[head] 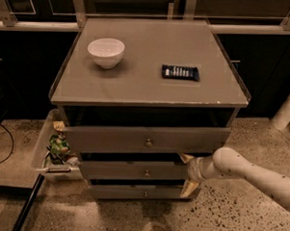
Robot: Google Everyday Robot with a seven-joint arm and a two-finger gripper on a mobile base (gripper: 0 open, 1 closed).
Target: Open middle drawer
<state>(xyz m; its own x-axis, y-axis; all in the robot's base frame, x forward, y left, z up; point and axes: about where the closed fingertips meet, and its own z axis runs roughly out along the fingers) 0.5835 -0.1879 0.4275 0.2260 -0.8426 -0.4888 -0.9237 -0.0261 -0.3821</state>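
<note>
Gripper [187,173] at the right end of the middle drawer [123,170], fingers spread wide, nothing clamped.

Landmark: the drawer's round metal knob [147,173], centre of its grey front. Gripper sits right of the knob; one fingertip [185,158] is above the front's edge, the other below it. Top drawer [110,137], above the knob, juts out further. Judgement: wooden front is stiff, not fragile, moderate in weight, with a smooth face that offers little grip. Knob is small and slippery, so pinch it squarely or hook the front's right end. Pull straight out.
</note>
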